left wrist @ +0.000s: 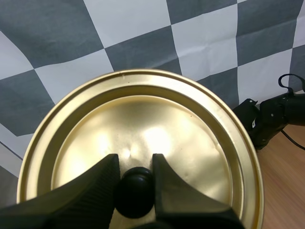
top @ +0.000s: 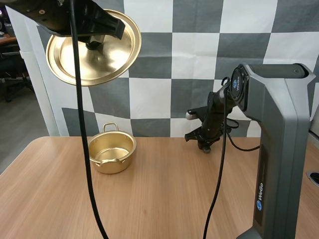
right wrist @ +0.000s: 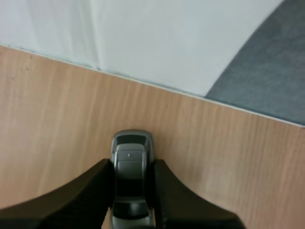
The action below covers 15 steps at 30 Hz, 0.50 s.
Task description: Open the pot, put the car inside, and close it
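Your left gripper (left wrist: 135,162) is clamped on the black knob (left wrist: 136,191) of the lid (left wrist: 143,124), held high. The pot (top: 112,152) stands open on the table (top: 164,189). Your right gripper (right wrist: 132,164) pinches the grey car (right wrist: 129,148) between its tips — well apart from the pot.

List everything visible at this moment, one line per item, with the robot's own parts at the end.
pot: one, gold, open, on the table left of centre
lid: one, gold with a black knob, raised high in the air
car: one, silver-grey, near the table's far edge
table: one, light wood
left gripper: one, black, pinching the lid's knob
right gripper: one, black, shut on the car
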Each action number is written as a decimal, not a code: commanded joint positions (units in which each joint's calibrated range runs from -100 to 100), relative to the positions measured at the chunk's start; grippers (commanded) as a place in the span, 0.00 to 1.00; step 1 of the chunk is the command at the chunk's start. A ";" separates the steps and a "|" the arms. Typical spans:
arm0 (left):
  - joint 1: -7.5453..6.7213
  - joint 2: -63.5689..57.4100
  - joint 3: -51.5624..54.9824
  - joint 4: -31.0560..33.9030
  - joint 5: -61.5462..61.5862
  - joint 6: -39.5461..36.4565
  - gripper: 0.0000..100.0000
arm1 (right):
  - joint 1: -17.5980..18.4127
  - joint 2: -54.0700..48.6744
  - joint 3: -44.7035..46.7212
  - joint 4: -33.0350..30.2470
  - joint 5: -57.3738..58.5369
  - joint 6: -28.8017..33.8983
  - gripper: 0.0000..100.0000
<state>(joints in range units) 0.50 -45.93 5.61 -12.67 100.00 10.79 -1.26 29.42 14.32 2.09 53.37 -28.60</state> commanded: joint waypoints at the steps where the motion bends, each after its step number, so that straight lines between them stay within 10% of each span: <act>1: 0.02 0.03 -0.02 0.05 0.00 0.05 0.00 | -0.02 -2.59 -0.10 1.36 0.85 -2.00 0.00; 15: 0.02 -7.42 -0.02 0.69 0.00 -0.04 0.00 | -0.02 -26.29 -0.10 33.11 41.92 -33.54 0.00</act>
<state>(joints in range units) 0.50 -50.48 5.61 -12.80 100.00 10.79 -1.26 5.56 14.26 23.94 77.40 -48.71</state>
